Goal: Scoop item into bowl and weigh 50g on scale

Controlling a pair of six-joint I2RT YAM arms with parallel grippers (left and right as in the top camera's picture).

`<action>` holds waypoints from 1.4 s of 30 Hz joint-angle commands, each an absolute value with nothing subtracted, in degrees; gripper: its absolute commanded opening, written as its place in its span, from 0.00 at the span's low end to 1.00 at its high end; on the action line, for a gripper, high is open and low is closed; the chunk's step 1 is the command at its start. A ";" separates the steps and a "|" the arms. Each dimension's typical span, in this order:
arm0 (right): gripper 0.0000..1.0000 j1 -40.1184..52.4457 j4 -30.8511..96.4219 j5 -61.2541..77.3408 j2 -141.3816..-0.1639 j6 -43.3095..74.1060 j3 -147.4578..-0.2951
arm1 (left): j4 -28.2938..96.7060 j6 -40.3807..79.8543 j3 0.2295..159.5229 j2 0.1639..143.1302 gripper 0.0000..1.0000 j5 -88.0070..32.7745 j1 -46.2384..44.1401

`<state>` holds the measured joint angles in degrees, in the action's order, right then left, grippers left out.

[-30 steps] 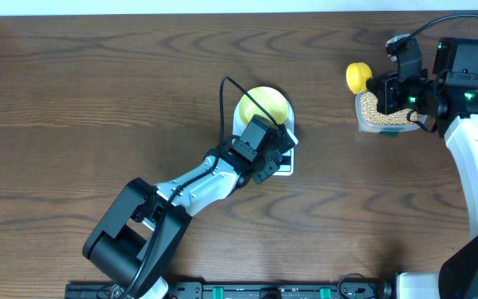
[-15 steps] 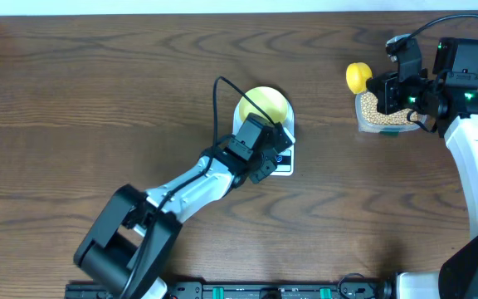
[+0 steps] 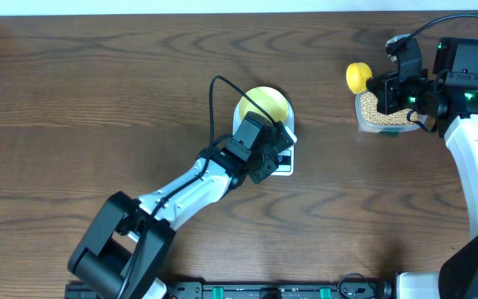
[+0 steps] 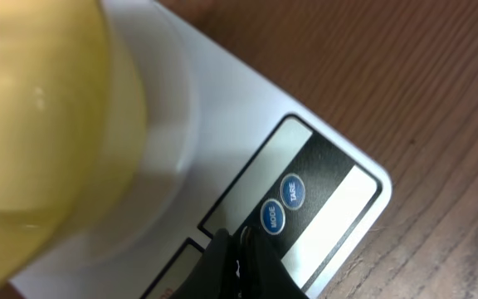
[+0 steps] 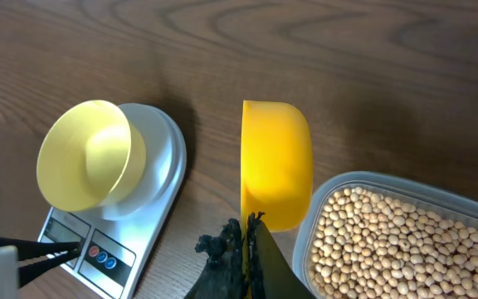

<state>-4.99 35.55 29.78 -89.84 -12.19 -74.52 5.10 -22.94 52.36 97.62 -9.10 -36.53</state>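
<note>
The pale yellow bowl (image 3: 264, 103) (image 5: 85, 154) stands on the white scale (image 3: 285, 169) (image 5: 160, 158), and no beans show inside it. My left gripper (image 3: 280, 151) (image 4: 243, 242) is shut with nothing in it. Its tips are down at the scale's front panel (image 4: 330, 208), just beside the two blue round buttons (image 4: 282, 204). At the far right my right gripper (image 3: 374, 86) (image 5: 247, 226) is shut on the thin handle of a yellow scoop (image 3: 357, 77) (image 5: 276, 162). The scoop hangs beside a clear container (image 3: 362, 124) full of tan beans (image 3: 380, 116) (image 5: 405, 241).
A black cable (image 3: 222, 104) loops up from the left arm beside the bowl. The left arm's links (image 3: 181, 195) stretch from the front edge to the scale. The white right arm (image 3: 475, 158) runs along the right side.
The left arm's lower links have swung leftward while its shut gripper stays at the scale's front panel. The right arm and the scoop have not moved.
</note>
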 commanded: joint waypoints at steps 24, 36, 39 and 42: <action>0.01 -4.78 35.79 29.95 -88.84 -12.93 -75.66 | 3.27 -23.29 51.55 102.32 0.08 -9.85 -36.32; 0.01 -4.78 35.77 29.93 -88.84 -12.95 -75.66 | 3.16 -23.29 51.55 102.56 0.08 -9.85 -36.27; 0.01 -4.78 35.79 29.93 -88.84 -12.93 -75.66 | 3.16 -23.29 51.55 102.56 0.08 -9.87 -36.27; 0.01 -4.78 35.79 29.95 -88.84 -12.95 -75.66 | 3.16 -23.29 51.55 102.59 0.08 -9.85 -36.27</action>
